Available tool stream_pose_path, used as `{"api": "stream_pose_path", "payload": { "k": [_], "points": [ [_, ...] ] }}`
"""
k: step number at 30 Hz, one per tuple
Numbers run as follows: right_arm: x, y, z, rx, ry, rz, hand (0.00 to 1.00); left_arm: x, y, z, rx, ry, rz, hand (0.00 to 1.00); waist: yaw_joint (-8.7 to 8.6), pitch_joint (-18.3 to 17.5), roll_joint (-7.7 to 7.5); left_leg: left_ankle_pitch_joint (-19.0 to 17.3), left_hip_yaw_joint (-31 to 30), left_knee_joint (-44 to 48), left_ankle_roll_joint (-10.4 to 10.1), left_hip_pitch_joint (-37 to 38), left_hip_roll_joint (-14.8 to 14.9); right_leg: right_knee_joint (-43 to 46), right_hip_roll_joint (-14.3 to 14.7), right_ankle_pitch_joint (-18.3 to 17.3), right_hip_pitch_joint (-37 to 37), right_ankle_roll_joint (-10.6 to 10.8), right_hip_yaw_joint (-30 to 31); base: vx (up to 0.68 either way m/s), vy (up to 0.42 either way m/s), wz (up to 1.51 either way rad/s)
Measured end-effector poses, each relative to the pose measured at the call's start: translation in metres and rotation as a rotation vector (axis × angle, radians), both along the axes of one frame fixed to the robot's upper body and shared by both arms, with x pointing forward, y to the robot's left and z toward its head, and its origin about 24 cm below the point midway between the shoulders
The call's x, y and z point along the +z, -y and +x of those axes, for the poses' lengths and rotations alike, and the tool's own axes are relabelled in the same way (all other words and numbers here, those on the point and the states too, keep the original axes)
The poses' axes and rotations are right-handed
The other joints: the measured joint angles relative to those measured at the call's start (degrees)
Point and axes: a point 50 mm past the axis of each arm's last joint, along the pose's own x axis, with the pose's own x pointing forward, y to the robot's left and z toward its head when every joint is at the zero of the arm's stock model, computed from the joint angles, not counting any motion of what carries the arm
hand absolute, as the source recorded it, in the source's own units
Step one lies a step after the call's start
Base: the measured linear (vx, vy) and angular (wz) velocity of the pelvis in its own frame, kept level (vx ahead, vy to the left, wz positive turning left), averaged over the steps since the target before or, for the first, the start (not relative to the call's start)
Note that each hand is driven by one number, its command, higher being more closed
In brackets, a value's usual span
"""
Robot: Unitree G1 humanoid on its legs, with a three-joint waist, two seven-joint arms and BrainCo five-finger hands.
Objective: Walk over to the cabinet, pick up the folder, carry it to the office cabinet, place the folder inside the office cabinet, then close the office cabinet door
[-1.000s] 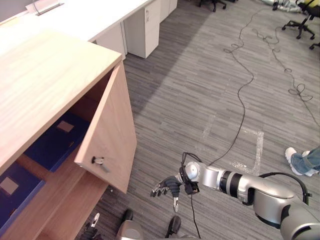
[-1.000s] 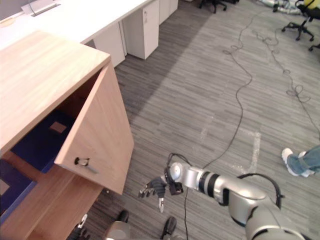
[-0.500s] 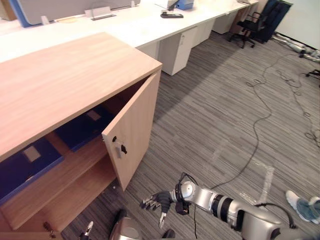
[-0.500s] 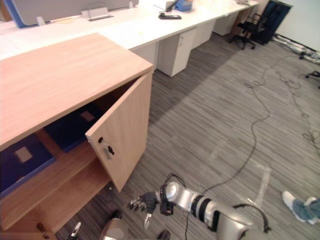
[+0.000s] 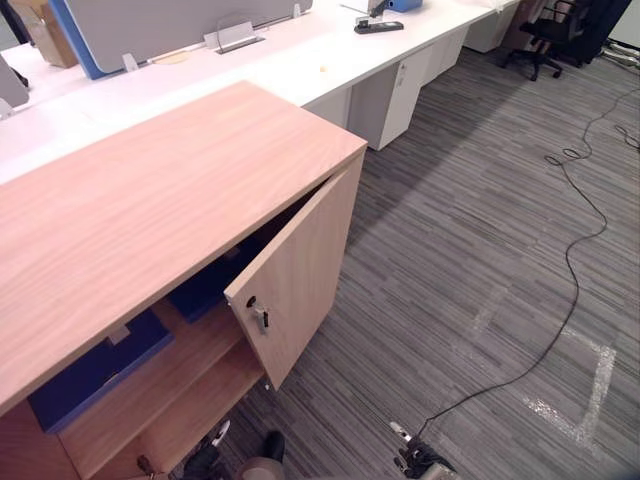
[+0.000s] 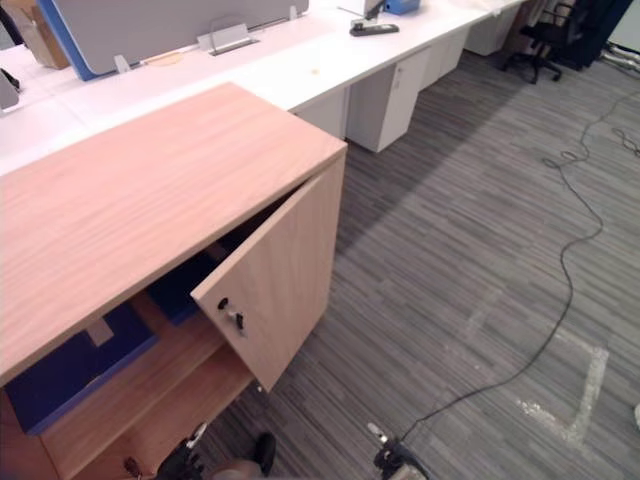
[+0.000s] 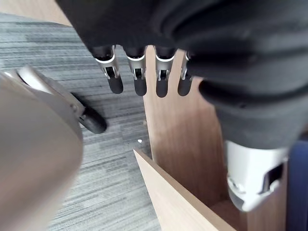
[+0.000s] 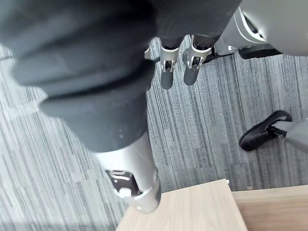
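Since left hand (image 7: 137, 79) and right hand (image 8: 166, 72) dangle loose and empty, I'd palm the cabinet door (image 5: 300, 270) shut near its key (image 5: 258, 314).

Grey striped carpet floor (image 5: 480, 230) runs to a long white desk (image 5: 300, 60) and a black office chair (image 5: 545, 42).

An office: long white desks (image 5: 300, 65), a black swivel chair (image 5: 543, 42), grey carpet (image 5: 480, 230).
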Motion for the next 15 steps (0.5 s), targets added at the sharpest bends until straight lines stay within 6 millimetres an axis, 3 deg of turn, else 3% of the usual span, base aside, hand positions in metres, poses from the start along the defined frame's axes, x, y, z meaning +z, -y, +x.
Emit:
{"api": "stream_pose_path", "payload": {
  "k": [2, 4, 5, 6, 7, 8, 9, 11, 12, 14, 15],
  "points": [
    [0.000, 0.002, -0.002, -0.062, -0.007, 0.004, 0.00, 0.000, 0.002, 0.002, -0.023, 0.004, 0.005, 0.00, -0.84, -0.01, 0.13, -0.36, -0.14, -0.02, 0.68, 1.22, -1.29, 2.40, -1.97, -0.75, 0.92, 0.94, -0.90, 0.06, 0.100, 0.26],
    [-0.001, 0.009, -0.009, -0.118, -0.008, -0.006, 0.00, -0.001, 0.004, 0.001, -0.032, -0.003, 0.004, 0.00, -2.09, -0.20, 0.46, -1.38, -2.31, -0.21, 3.77, 1.73, -3.29, 8.89, -5.67, -3.38, 0.87, 2.30, -2.61, 0.04, 0.179, 0.62],
    [0.000, 0.016, -0.013, -0.128, 0.005, -0.034, 0.00, -0.001, 0.005, 0.000, -0.035, -0.004, 0.004, 0.00, -3.11, -0.39, 0.93, -2.22, -4.19, -0.23, 5.42, 1.95, -4.02, 14.49, -8.14, -4.87, 0.23, 0.39, -2.07, 0.00, 0.172, 0.88],
    [0.001, 0.019, -0.014, -0.129, 0.013, -0.045, 0.00, -0.001, 0.005, -0.001, -0.036, -0.008, 0.005, 0.00, -3.81, -0.40, 0.97, -2.34, -4.77, -0.21, 5.77, 2.27, -4.39, 18.00, -9.39, -5.36, -0.61, -1.01, -0.37, -0.01, 0.184, 0.89],
    [0.002, 0.020, -0.014, -0.119, 0.023, -0.058, 0.00, -0.001, 0.004, -0.003, -0.035, -0.012, 0.011, 0.00, -4.32, -0.45, 1.05, -2.52, -5.59, -0.01, 6.35, 3.03, -4.50, 24.19, -10.13, -5.88, -3.79, -3.03, 7.53, -0.02, 0.167, 0.58],
    [0.002, 0.016, -0.013, -0.081, 0.033, -0.065, 0.00, -0.001, 0.003, -0.005, -0.027, -0.013, 0.017, 0.00, -4.16, -0.59, 1.12, -2.66, -6.26, 0.14, 6.54, 3.17, -3.89, 26.88, -7.88, -7.96, -6.49, -2.65, 18.06, -0.02, 0.136, 0.42],
    [0.002, 0.014, -0.011, -0.062, 0.036, -0.063, 0.00, -0.001, 0.003, -0.005, -0.030, -0.011, 0.018, 0.00, -4.14, -0.62, 1.11, -2.69, -6.38, 0.19, 6.57, 3.02, -3.51, 27.37, -6.16, -9.30, -7.70, -1.91, 22.98, -0.02, 0.051, 0.27],
    [0.002, 0.013, -0.011, -0.065, 0.041, -0.061, 0.00, 0.000, 0.002, -0.002, -0.025, -0.003, 0.023, 0.00, -4.96, -0.80, 0.92, -2.70, -8.57, 1.21, 6.53, 1.21, -2.81, 24.38, 0.43, -14.14, -9.77, -0.08, 36.49, -0.03, -0.038, 0.42],
    [0.002, 0.012, -0.011, -0.075, 0.040, -0.056, 0.00, 0.000, 0.001, -0.002, -0.016, -0.003, 0.025, 0.00, -5.47, -1.05, 0.72, -2.72, -9.32, 1.41, 6.49, 0.47, -2.88, 22.59, 1.38, -14.33, -9.69, 0.25, 37.87, -0.02, -0.094, 0.63],
    [-0.002, 0.001, -0.026, -0.113, 0.001, -0.018, 0.00, 0.001, -0.010, -0.004, 0.027, -0.002, 0.047, 0.00, -5.48, -3.20, -2.50, -2.84, -7.33, 0.12, 6.27, -0.42, -4.10, 15.20, 1.15, -12.02, -9.04, 1.17, 37.27, 0.01, -0.206, 0.43],
    [-0.003, 0.000, -0.028, -0.114, -0.006, -0.015, 0.00, 0.001, -0.012, -0.006, 0.045, -0.006, 0.050, 0.00, -5.37, -3.73, -3.10, -2.81, -5.89, -0.22, 6.02, -0.27, -4.10, 14.81, 0.30, -13.11, -8.53, 3.13, 36.37, 0.04, -0.205, 0.11]
  ]
}}
